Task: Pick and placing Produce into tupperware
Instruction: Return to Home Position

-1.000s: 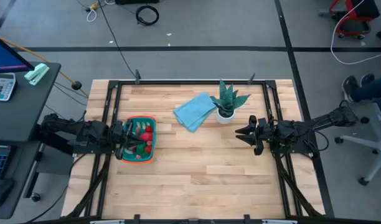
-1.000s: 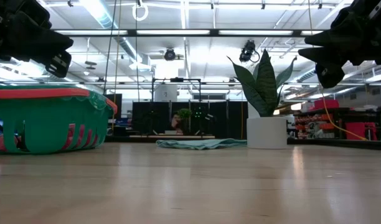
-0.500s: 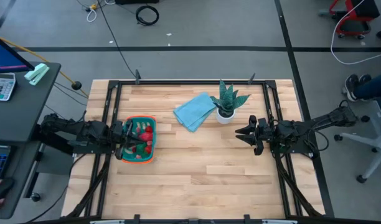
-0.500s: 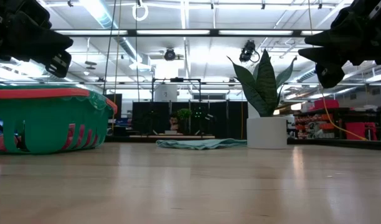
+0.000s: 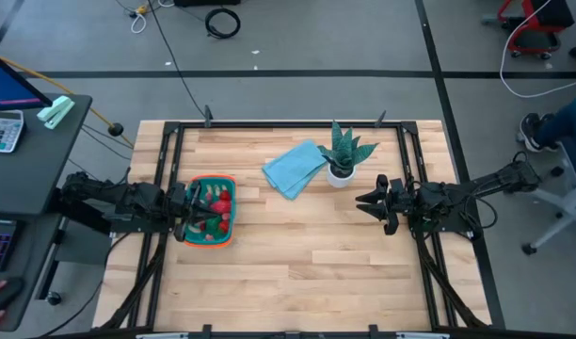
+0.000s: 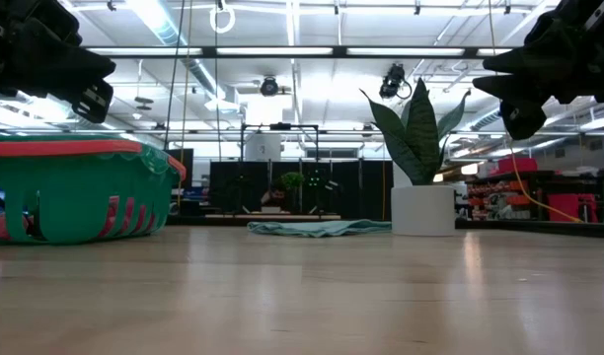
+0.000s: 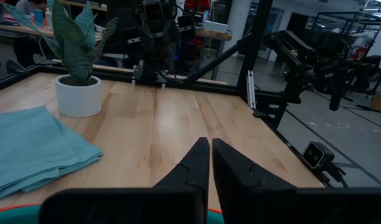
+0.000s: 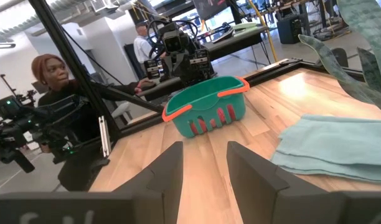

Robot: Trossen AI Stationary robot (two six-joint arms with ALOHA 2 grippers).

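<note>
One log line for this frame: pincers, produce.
left pincer: shut, over tupperware edge | right pincer: open, empty | produce: in tupperware

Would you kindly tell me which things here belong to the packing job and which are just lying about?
Job: tupperware; produce inside it; left gripper above its edge; right gripper across the table.
Lying about: folded blue cloth; potted plant.

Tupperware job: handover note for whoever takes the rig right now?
Left claw: shut, empty, hanging over the edge of the tupperware nearest its own arm.
Right claw: open, empty, raised at the right side of the table, near the potted plant.
Produce: red and green pieces lie in the tupperware; none seen loose on the table.
Left to do: probably only parking both arms.
</note>
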